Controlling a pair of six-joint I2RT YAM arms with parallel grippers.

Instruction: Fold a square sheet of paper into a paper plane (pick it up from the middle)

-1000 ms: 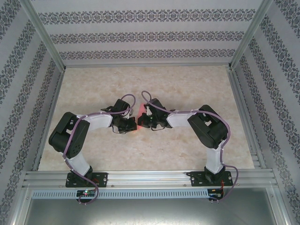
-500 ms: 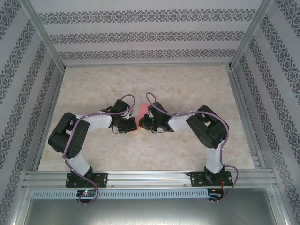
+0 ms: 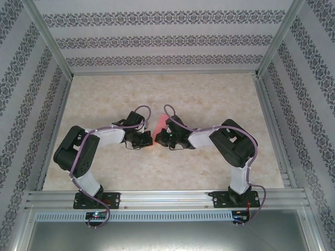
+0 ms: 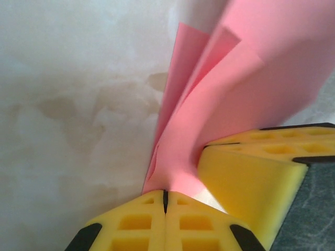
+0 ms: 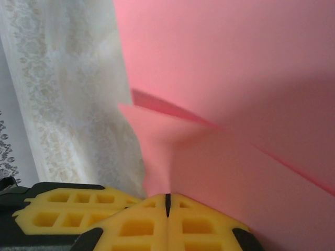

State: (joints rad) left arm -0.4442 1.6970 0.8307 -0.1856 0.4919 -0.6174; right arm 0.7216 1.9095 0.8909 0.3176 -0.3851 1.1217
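At the near edge, the two arm bases sit bolted to the aluminium rail (image 3: 167,197). Each arm bends inward over the marbled table (image 3: 209,99), so the wrists meet near its middle. There the left gripper (image 3: 148,139) and the right gripper (image 3: 157,138) face each other tip to tip, just beside one another, with the pink paper (image 3: 158,124) pinched between them and standing up above their tips. From the left wrist, that gripper's yellow fingers (image 4: 136,225) press flat together with only a dark seam between them, and the paper's lower edge runs into that seam. The paper rises from there in several overlapping layers (it is already creased, with at least one folded flap showing), and the right gripper's yellow pads (image 4: 246,178) close on it just to the right. From the right wrist, that gripper's own fingers (image 5: 199,225) are likewise clamped together on the paper, which fans up and away with a sharp crease running across it. Whether the paper's bottom edge touches the tabletop cannot be told. Beyond the grippers the table runs on to the patterned back wall (image 3: 167,39).
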